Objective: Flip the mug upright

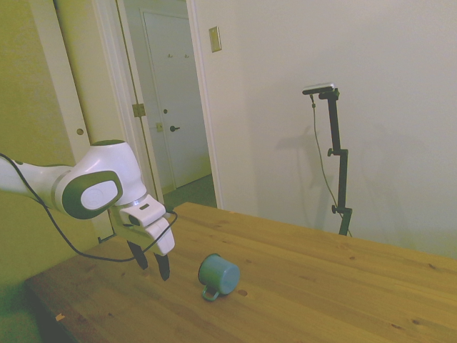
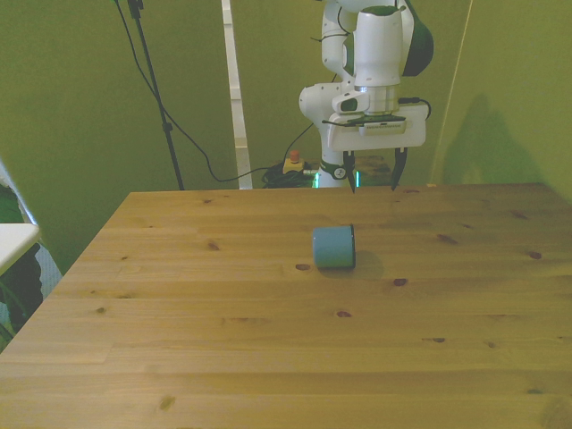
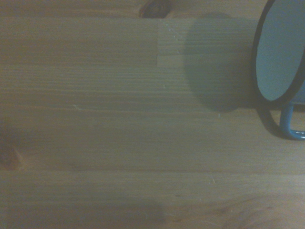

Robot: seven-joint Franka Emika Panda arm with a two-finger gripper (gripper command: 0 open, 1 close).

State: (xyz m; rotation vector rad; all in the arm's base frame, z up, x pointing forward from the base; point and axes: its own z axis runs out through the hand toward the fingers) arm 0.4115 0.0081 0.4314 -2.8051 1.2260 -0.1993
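the mug (image 1: 218, 275) is small, teal, cylindrical, lying on its side on the bench (image 1: 321, 286), its loop handle (image 1: 209, 293) resting against the wood. its open mouth with a dark rim faces my wrist camera. my end effector (image 2: 373, 170) hangs spread wide and empty, near the mug, apart from it.
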